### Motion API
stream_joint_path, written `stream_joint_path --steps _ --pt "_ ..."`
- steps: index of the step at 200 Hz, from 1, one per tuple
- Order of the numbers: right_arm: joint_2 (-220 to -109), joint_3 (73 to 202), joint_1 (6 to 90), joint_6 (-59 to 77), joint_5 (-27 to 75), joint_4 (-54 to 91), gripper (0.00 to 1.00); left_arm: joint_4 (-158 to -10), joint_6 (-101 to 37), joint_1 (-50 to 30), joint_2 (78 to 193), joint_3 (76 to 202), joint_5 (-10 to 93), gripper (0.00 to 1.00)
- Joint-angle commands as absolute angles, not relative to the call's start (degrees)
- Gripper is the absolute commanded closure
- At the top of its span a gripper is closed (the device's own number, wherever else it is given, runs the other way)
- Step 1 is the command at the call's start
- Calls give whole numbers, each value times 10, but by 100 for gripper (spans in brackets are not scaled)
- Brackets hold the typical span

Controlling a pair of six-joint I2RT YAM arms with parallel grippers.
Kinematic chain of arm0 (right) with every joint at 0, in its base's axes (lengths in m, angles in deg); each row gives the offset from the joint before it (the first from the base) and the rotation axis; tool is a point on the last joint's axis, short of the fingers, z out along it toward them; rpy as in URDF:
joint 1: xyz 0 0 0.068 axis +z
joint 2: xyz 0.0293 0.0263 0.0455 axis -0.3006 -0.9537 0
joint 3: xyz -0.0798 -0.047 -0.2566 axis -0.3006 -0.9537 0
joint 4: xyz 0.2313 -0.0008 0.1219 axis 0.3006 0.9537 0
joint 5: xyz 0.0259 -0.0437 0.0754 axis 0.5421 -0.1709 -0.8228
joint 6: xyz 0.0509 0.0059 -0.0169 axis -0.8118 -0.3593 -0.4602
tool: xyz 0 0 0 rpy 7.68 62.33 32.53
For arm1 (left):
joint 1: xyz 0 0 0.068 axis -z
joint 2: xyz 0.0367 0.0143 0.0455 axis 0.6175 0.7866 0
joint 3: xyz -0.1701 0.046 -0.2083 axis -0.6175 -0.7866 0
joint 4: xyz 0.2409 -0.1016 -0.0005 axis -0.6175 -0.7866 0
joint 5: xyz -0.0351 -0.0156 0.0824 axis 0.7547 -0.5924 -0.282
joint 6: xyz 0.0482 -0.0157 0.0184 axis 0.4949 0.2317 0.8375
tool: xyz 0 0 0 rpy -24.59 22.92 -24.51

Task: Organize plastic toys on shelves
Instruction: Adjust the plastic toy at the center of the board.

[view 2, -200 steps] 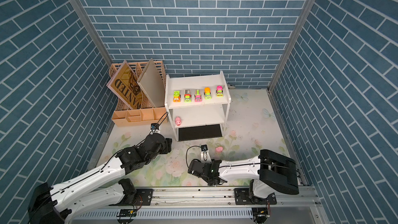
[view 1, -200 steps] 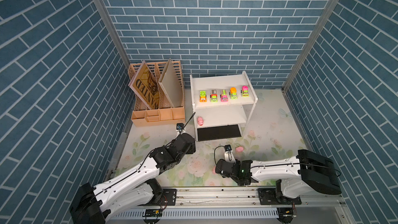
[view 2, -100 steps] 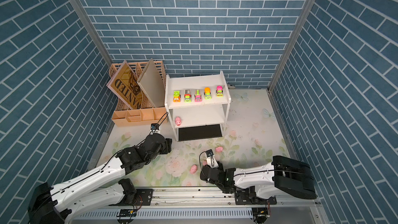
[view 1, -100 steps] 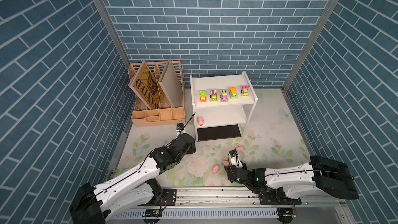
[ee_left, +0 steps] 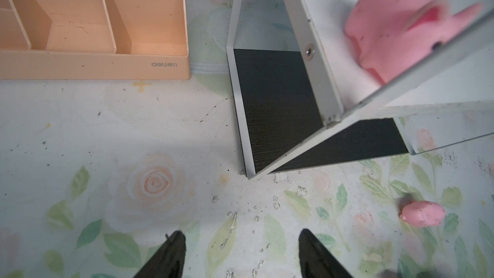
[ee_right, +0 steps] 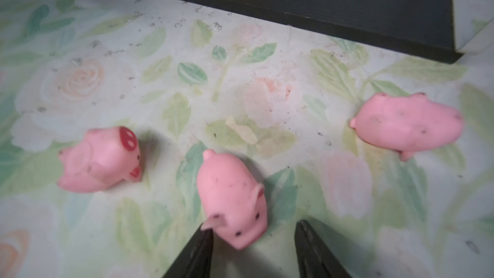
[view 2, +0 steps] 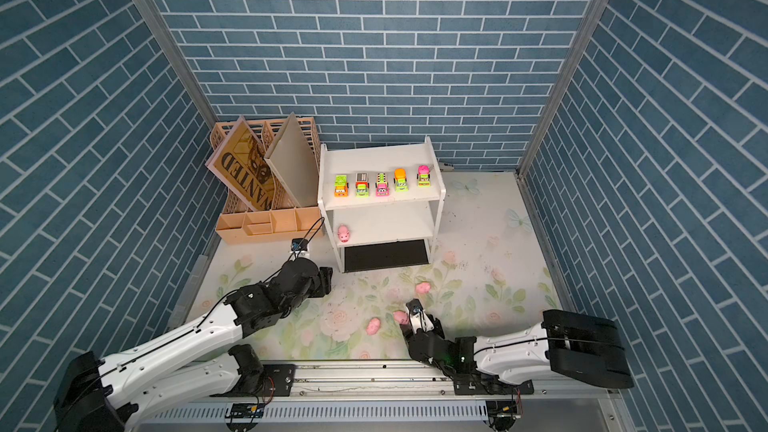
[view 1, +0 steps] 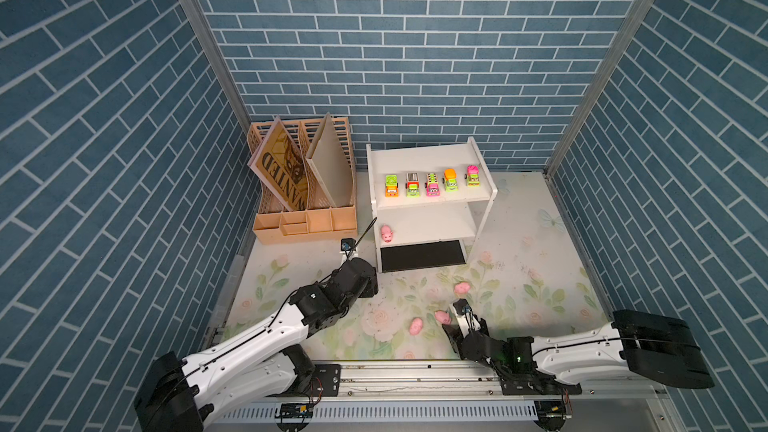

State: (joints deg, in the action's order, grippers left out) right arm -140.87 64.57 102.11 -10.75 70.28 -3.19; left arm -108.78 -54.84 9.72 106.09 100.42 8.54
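Observation:
The white shelves (view 1: 478,197) hold several neon toy trucks (view 1: 432,184) in a row on the top board. One pink pig (view 1: 387,233) stands at the left end of the middle board. Three more pigs lie on the floral mat: one on the right (ee_right: 406,124), one on the left (ee_right: 101,159), one in the middle (ee_right: 232,196). My right gripper (ee_right: 254,232) is open, and the middle pig's head lies between its fingertips, against one finger (ee_right: 199,250). My left gripper (ee_left: 242,236) hangs open and empty over the mat, before the shelves' left front corner (ee_left: 248,175).
A peach file organizer (view 1: 305,205) with a "WANTED" board stands left of the shelves, against the back wall. Blue brick walls close in three sides. The arms' rail (view 1: 415,376) runs along the front edge.
My right gripper has moved rightward, from the left pig to the middle pig, and its jaws narrowed slightly. The left arm has not moved.

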Motion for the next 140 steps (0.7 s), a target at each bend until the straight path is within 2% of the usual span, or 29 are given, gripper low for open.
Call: stream_joint_path --steps 1,80,114,140 --pt "-1417 629 1027 -54 732 -101 47 -1090 -538 93 1052 1006 81 30" --pt "-1511 651 1030 34 675 -215 50 -1098 -524 93 1050 1014 69 30" --pt "-1481 654 1054 43 651 -208 51 -1101 -525 93 1046 1012 71 30" --pt "-1449 640 1059 19 709 -182 49 -1103 -526 93 1040 1008 71 30"
